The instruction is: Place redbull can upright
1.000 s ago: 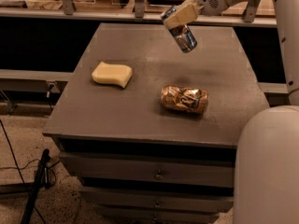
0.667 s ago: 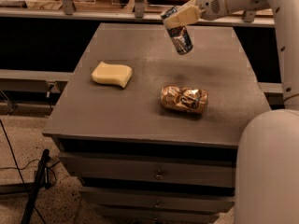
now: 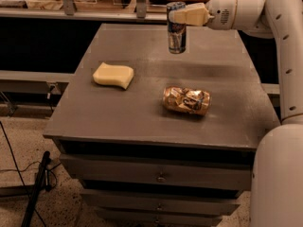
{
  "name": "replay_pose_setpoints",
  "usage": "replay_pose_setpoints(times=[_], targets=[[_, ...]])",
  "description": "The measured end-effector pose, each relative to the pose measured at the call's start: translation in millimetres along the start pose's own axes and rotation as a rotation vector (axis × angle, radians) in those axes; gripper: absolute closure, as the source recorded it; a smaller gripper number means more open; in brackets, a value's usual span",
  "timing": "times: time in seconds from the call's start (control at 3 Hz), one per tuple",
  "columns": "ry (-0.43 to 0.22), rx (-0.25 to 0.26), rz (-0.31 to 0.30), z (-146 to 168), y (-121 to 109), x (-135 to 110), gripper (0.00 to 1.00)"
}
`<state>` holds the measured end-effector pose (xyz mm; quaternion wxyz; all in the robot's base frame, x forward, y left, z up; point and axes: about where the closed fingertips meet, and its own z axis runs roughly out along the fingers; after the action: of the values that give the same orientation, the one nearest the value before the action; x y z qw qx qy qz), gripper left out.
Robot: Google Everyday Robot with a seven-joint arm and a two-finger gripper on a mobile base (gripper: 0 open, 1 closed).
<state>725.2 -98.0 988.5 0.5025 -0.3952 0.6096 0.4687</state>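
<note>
The redbull can (image 3: 176, 32) is a slim blue-and-silver can, held upright at the far middle of the grey table (image 3: 142, 112), its base clear of the tabletop. My gripper (image 3: 179, 16) reaches in from the right and is shut on the can's upper part. The white arm runs from the gripper to the right edge of the view.
A dented gold-orange can (image 3: 186, 100) lies on its side at the table's middle right. A yellow sponge (image 3: 113, 75) lies at the left. Drawers sit under the tabletop. Shelves and a rail stand behind the table. Cables lie on the floor at the left.
The can was tilted in my gripper; it now stands vertical. The gripper has turned and moved slightly left with it.
</note>
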Motion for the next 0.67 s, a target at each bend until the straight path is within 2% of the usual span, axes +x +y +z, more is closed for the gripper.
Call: replay_pose_setpoints(times=[0.67], targets=[[-0.027,0.001,-0.024,-6.2,4.1,-0.7,1.00]])
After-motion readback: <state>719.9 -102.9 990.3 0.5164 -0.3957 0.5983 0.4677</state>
